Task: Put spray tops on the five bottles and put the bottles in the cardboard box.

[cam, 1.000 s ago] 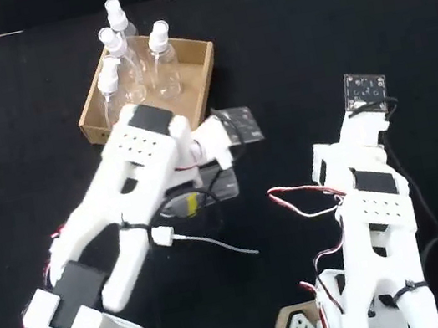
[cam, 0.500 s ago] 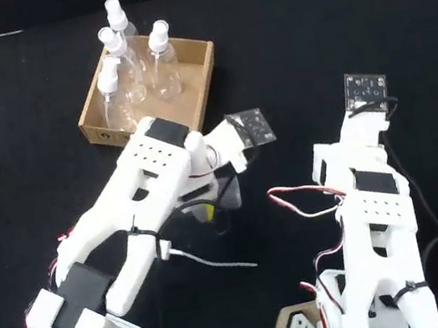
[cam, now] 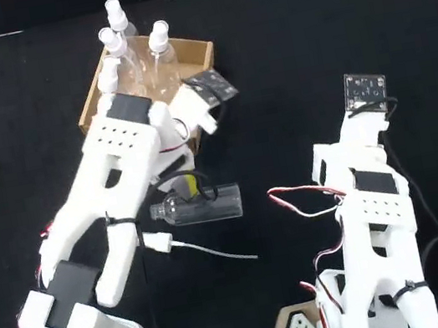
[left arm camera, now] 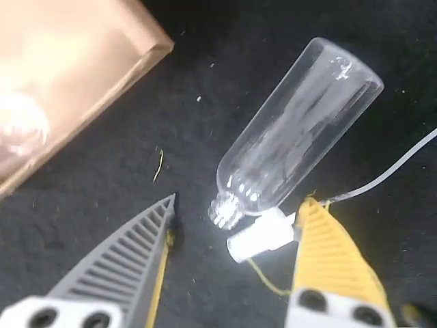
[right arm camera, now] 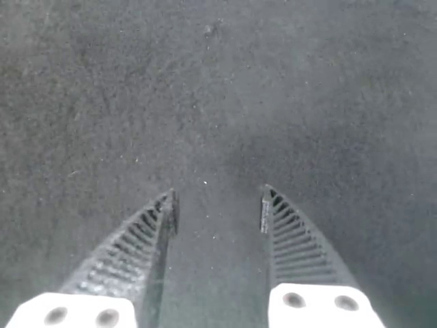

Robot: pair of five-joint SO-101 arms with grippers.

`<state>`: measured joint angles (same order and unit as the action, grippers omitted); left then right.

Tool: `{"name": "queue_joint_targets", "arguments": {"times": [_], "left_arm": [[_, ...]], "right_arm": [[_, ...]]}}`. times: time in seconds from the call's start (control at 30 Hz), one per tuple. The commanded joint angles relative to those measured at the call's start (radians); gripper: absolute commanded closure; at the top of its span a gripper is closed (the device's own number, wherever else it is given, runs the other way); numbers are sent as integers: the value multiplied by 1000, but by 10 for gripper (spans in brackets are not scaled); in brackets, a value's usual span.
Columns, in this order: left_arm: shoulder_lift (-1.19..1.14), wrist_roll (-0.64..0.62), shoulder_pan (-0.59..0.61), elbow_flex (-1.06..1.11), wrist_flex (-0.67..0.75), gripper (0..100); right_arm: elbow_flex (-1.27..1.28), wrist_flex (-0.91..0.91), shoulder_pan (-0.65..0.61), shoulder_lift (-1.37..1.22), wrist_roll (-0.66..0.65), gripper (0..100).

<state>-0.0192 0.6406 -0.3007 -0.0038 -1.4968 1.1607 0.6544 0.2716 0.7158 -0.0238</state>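
Nearest, the right gripper hangs over the black table, well apart from the open brown cardboard box. Its grey ribbed fingers stand partly apart with nothing between them.

Just off the box's near wall, the fifth clear plastic bottle lies on its side with its threaded neck bare. A white spray top with a thin tube trailing from it lies on the table just beside that neck, not fitted. The left gripper is spread wide over both, one finger grey and one yellow. It grips neither, though the top looks to touch the yellow finger.

Inside the box, four clear bottles stand upright, each with its white top on.

The step in hand looks to be capping the last bottle. Next, the top needs grasping and its tube feeding into the neck. The right gripper would likely steady the bottle for this, and then the bottle goes into the box.
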Motion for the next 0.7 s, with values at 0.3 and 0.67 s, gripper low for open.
{"name": "queue_joint_targets", "arguments": {"times": [0.3,0.67], "left_arm": [[71,-351,139,-171,-262,757],[72,-588,183,-35,-262,820]], "right_arm": [[-21,-31,18,41,-2,839],[-22,-31,18,41,-2,839]]}}
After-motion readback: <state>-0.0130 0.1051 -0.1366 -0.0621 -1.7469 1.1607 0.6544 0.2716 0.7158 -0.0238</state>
